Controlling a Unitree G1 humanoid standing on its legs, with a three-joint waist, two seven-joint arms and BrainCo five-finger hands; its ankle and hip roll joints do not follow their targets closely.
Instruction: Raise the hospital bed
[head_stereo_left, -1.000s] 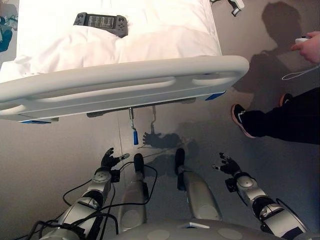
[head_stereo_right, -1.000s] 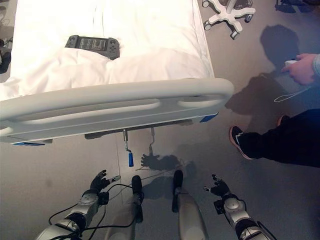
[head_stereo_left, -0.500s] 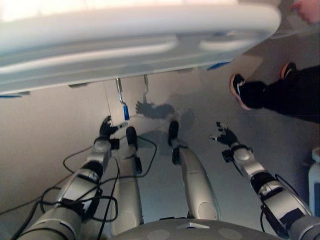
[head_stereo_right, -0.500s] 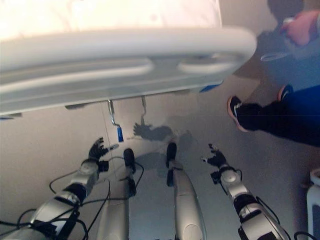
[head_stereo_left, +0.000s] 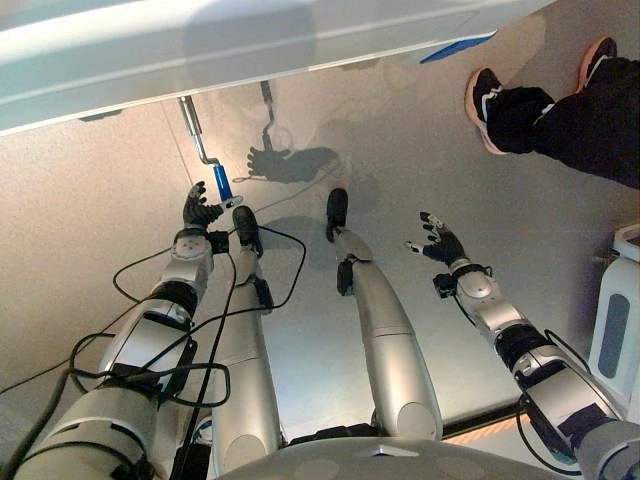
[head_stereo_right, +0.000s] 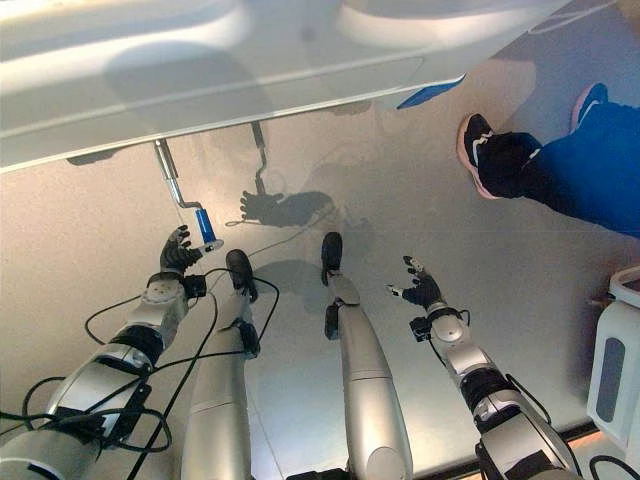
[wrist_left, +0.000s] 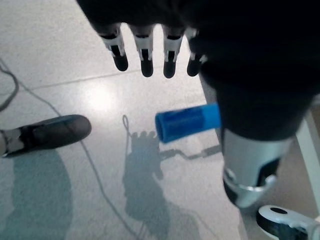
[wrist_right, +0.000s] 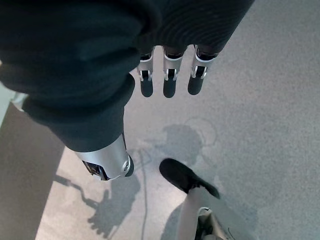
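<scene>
My left hand (head_stereo_left: 201, 211), upper left, reaches with fingers spread, holding nothing, just beside the crank's blue handle (head_stereo_left: 222, 185). My right hand (head_stereo_left: 438, 241), centre right, hovers open, empty.

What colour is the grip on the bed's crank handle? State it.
Blue; the crank grip shows best in the left wrist view, beside the left hand.

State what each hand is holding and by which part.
Nothing is held. The left hand is open beside the crank's blue handle; the right hand is open over the floor.
</scene>
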